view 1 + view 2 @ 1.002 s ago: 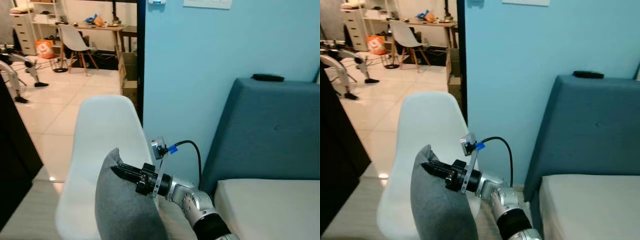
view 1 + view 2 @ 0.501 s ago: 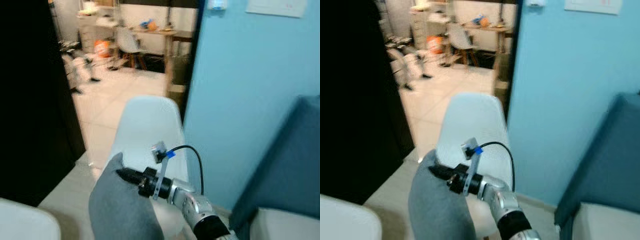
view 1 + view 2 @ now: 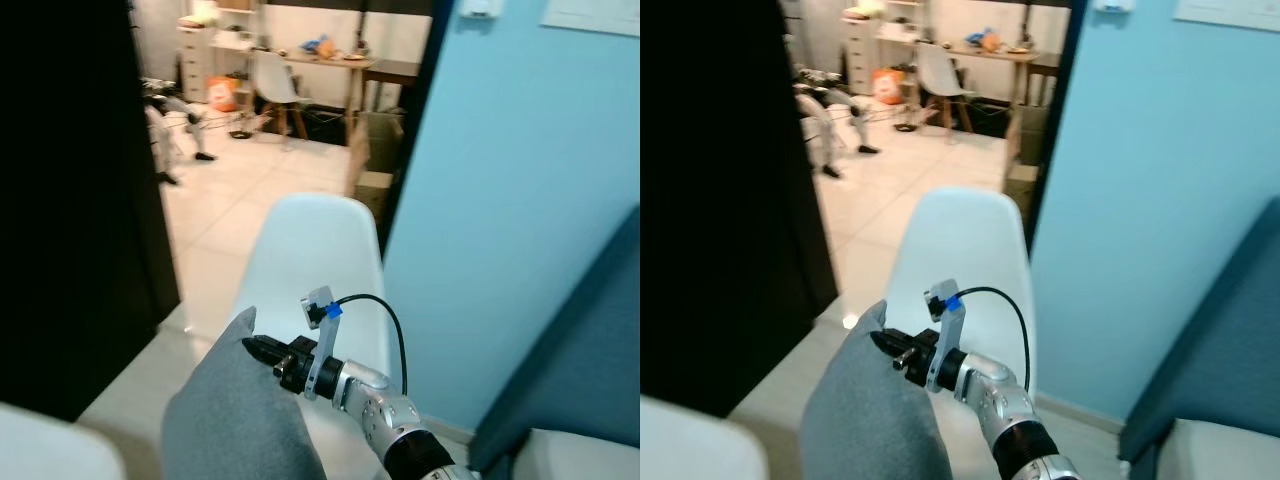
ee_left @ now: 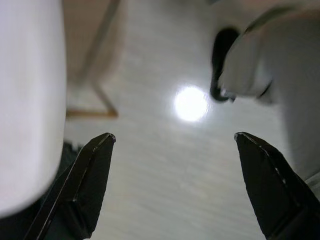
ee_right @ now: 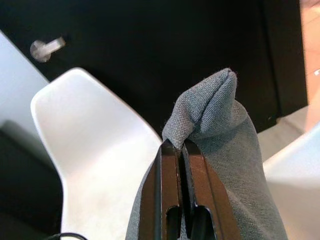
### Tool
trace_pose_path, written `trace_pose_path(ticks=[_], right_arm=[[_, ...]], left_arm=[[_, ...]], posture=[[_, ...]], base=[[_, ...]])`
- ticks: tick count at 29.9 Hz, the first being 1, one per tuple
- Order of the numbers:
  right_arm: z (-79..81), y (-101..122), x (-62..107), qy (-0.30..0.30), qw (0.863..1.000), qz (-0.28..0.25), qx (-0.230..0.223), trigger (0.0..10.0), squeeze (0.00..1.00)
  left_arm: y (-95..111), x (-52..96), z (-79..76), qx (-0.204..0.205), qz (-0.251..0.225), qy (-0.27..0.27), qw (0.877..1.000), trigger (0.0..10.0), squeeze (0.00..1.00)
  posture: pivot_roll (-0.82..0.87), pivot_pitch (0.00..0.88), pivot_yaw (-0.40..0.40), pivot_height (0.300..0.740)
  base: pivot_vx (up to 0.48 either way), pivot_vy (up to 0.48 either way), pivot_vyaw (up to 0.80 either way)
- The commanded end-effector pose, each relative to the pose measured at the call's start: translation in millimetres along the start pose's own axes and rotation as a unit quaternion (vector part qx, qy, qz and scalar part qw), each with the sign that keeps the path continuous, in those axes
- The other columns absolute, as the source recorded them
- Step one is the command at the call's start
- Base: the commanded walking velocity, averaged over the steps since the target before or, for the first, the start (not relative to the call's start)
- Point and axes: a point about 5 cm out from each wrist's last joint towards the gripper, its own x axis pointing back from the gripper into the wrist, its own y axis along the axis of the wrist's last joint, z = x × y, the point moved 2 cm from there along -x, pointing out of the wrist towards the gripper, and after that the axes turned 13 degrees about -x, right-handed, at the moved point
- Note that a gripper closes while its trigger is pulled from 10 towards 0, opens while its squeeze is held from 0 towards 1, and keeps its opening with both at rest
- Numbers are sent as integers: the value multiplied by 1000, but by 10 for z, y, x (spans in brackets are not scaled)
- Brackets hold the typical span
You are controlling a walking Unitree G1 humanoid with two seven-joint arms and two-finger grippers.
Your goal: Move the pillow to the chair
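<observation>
Just one grey pillow [image 3: 235, 420], three white chairs [image 3: 310, 262].

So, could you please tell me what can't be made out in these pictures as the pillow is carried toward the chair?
- Chair: its seat and legs are hidden in the eye views by the grey pillow and the right gripper.
- Pillow: its lower part is cut off by the bottom edge of both eye views.
- Desk in the far room: the items on it are too small to identify.
- Left gripper: the floor below is blurred, with glare.
</observation>
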Motion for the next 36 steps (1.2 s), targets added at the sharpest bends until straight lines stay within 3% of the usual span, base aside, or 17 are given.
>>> trace_pose_path(ticks=[1, 10, 17, 23, 25, 26, 28, 29, 30, 36], right_arm=[[251, 91, -260, 44, 999, -29, 1, 10000, 0], [218, 114, -267, 29, 999, -33, 4, 10000, 0], [184, 75, -254, 19, 999, -22, 13, 10000, 0], [73, 62, -248, -41, 998, -23, 36, 10000, 0], [-69, -21, -210, -110, 990, 17, 90, 10000, 0], [-69, -21, -210, -110, 990, 17, 90, 10000, 0], [-281, -170, -90, -201, 965, 80, 147, 10000, 0], [-281, -170, -90, -201, 965, 80, 147, 10000, 0], [-397, -290, 13, -244, 948, 120, 168, 10000, 0], [-455, -406, 89, -257, 943, 143, 158, 10000, 0]], left_arm=[[-23, 4, -40, -7, 3, -10, 1000, 10000, 0], [-6, 1, -21, -11, 1, -5, 1000, 10000, 0], [10, 1, -27, -1, -5, -4, 1000, 10000, 0], [1, 3, -39, 1, -2, -4, 1000, 10000, 0], [0, 3, -42, 1, -2, -4, 1000, 10000, 0], [0, 3, -42, 1, -2, -4, 1000, 10000, 0], [2, 3, -40, 1, -3, -3, 1000, 10000, 0], [2, 3, -40, 1, -3, -3, 1000, 10000, 0], [2, 3, -37, 1, -4, -2, 1000, 10000, 0], [-10, 6, -40, -4, -4, -3, 1000, 10000, 0]], posture=[[86, 50, -54, 740], [86, 50, -52, 740], [82, 50, -56, 740], [81, 52, -56, 740], [78, 54, -54, 740], [78, 54, -54, 740], [81, 59, -56, 740], [81, 59, -56, 740], [82, 67, -53, 740], [86, 83, -44, 730]], base=[[480, 0, 0], [368, 0, -547], [0, 0, -646], [0, 0, -608], [0, 0, 0], [0, 0, 0], [0, 0, 0], [0, 0, 0], [0, 0, 0], [0, 0, 0]])
